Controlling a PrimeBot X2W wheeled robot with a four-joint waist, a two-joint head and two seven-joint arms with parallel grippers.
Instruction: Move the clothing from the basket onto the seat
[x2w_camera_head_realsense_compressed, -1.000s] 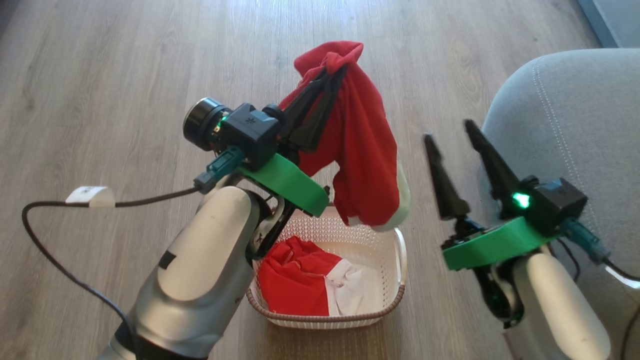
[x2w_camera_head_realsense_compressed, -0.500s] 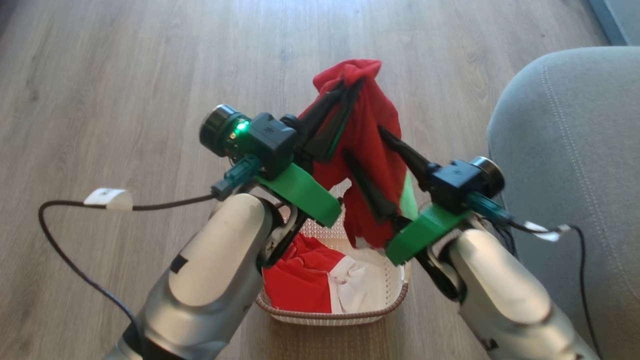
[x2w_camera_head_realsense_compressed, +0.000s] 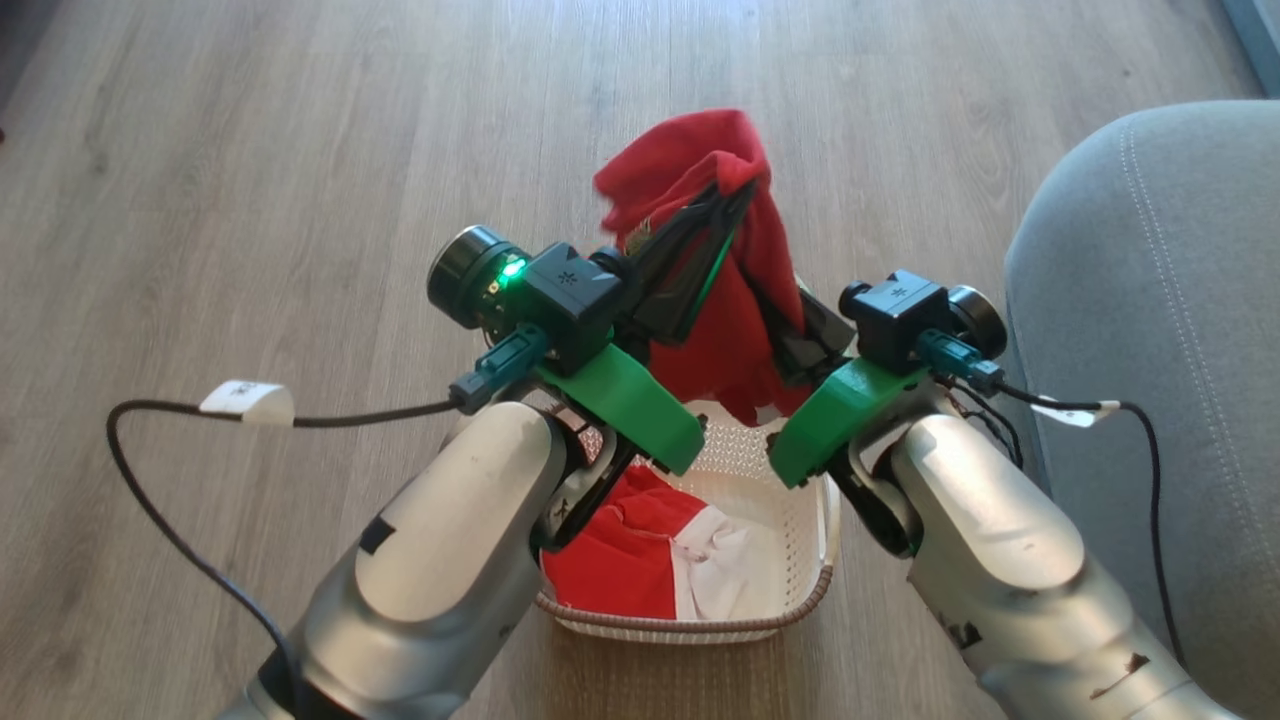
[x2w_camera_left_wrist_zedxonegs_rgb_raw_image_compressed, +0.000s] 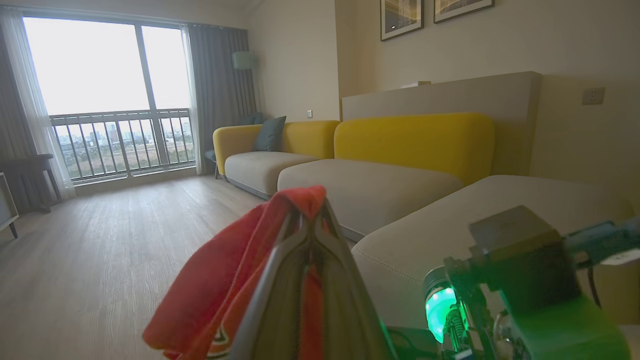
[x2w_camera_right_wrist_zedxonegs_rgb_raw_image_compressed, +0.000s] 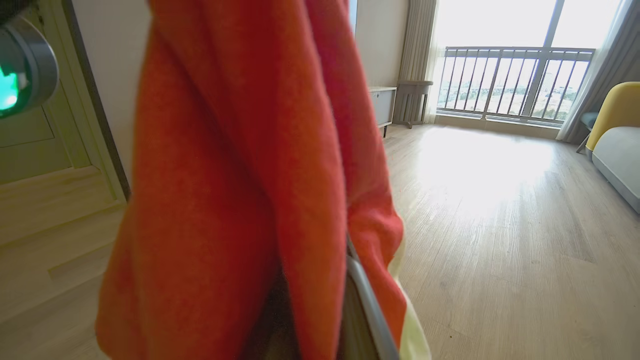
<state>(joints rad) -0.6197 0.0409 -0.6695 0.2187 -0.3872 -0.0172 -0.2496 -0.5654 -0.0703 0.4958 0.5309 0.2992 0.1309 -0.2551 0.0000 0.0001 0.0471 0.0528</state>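
1. Head view showed the left gripper (x2w_camera_head_realsense_compressed: 738, 200) clenched on the top fold of a bright red soft fabric garment (x2w_camera_head_realsense_compressed: 740, 340). Its two long dark fingers were pressed together, with cloth bunched over their tips.
2. In the left wrist view the left gripper (x2w_camera_left_wrist_zedxonegs_rgb_raw_image_compressed: 310, 222) had its fingers meeting at a point. The garment (x2w_camera_left_wrist_zedxonegs_rgb_raw_image_compressed: 220, 285) was draped over them and fell away to that view's left.
3. The right gripper (x2w_camera_head_realsense_compressed: 790, 315) reached in from the right, low against the hanging garment. Its fingers were mostly buried in the folds, and I could not tell whether they pinched the cloth or merely straddled it.
4. The right wrist view had the garment (x2w_camera_right_wrist_zedxonegs_rgb_raw_image_compressed: 225, 175) hanging close before the lens. One grey-edged finger (x2w_camera_right_wrist_zedxonegs_rgb_raw_image_compressed: 367, 310) showed just right of the fabric, and a pale cream edge ran along the lower hem.
5. The garment hung in the air over the far end of a small cream perforated plastic basket with a brown woven-look rim (x2w_camera_head_realsense_compressed: 812, 590). Its lower end was close to the far wall, but contact could not be judged.
6. A second garment, red with a white part (x2w_camera_head_realsense_compressed: 640, 560), lay on the basket's bottom, partly behind the left forearm.
7. The basket stood on a pale wood-plank floor (x2w_camera_head_realsense_compressed: 250, 150), near a large grey fabric-upholstered seat cushion (x2w_camera_head_realsense_compressed: 1150, 300) with a light stitched seam on the right. The left wrist view showed that seat cushion (x2w_camera_left_wrist_zedxonegs_rgb_raw_image_compressed: 415, 240) beyond the fingers.
8. A black cable with a white tag (x2w_camera_head_realsense_compressed: 245, 400) looped from the left wrist out over the floor.
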